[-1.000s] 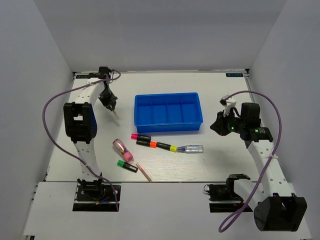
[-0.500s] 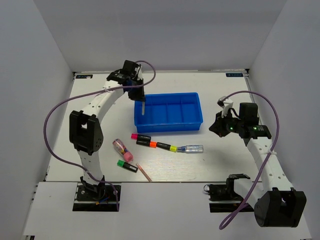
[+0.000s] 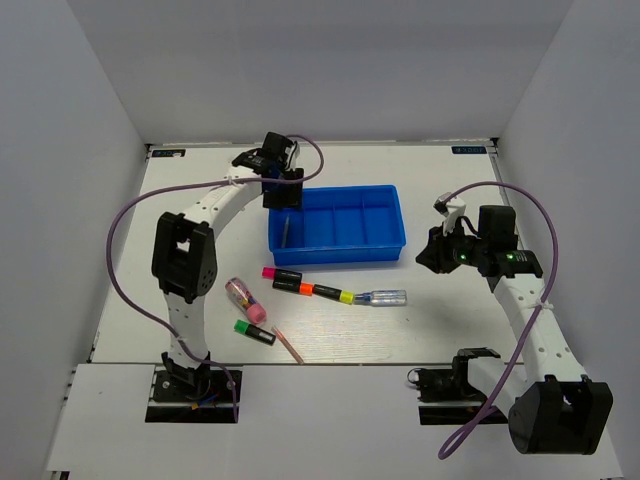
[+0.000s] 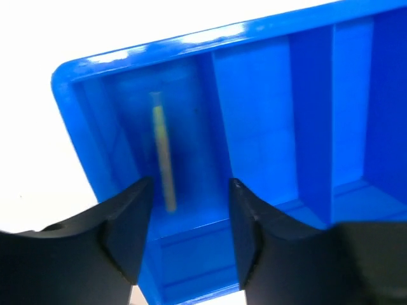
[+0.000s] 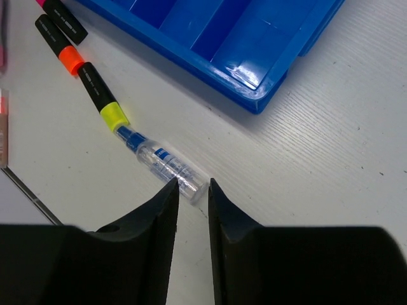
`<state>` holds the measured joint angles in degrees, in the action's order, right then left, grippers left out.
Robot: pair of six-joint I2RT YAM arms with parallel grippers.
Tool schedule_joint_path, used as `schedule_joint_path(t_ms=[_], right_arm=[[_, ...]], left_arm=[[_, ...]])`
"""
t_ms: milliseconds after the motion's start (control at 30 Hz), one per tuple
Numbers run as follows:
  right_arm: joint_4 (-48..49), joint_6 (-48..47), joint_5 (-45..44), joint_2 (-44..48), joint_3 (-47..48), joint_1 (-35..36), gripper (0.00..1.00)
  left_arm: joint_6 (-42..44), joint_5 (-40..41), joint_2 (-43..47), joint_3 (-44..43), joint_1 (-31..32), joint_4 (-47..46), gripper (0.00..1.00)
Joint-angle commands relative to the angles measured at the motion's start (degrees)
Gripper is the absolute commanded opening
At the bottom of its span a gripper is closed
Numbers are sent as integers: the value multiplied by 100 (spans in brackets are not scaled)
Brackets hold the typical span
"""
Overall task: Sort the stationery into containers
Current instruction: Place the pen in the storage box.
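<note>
The blue tray (image 3: 336, 253) stands at the middle back. My left gripper (image 3: 283, 198) hovers over its leftmost compartment, open and empty (image 4: 189, 190). A thin pale stick (image 4: 163, 152) lies blurred in that compartment of the tray (image 4: 191, 41), and shows in the top view (image 3: 285, 228). In front of the tray lie pink-capped (image 3: 282, 274), orange-capped (image 3: 303, 287) and yellow-capped (image 3: 335, 293) highlighters and a clear bottle with a blue neck. My right gripper (image 3: 432, 255) is right of them, shut and empty (image 5: 192, 187), well above the table.
A pink marker (image 3: 246, 299), a green-capped highlighter (image 3: 255, 332) and a thin pale stick (image 3: 288, 343) lie at the front left. The tray's corner (image 5: 254, 82) is close to my right gripper. Grey walls enclose the table.
My left arm swung right from the table's left side to above the tray, carrying a pale stick. The stick now lies in the leftmost compartment and the jaws are open. The right arm hardly moved.
</note>
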<state>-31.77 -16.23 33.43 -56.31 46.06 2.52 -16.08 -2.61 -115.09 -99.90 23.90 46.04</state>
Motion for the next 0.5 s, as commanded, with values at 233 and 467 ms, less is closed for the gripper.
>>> schedule_joint_path(t_ms=[233, 467], right_arm=[[-31, -82, 85, 24, 78, -15, 30], [-22, -47, 93, 7, 78, 3, 30]], left_arm=[[-955, 1248, 1312, 593, 185, 211, 24], [-4174, 2617, 3323, 2763, 132, 1873, 53]])
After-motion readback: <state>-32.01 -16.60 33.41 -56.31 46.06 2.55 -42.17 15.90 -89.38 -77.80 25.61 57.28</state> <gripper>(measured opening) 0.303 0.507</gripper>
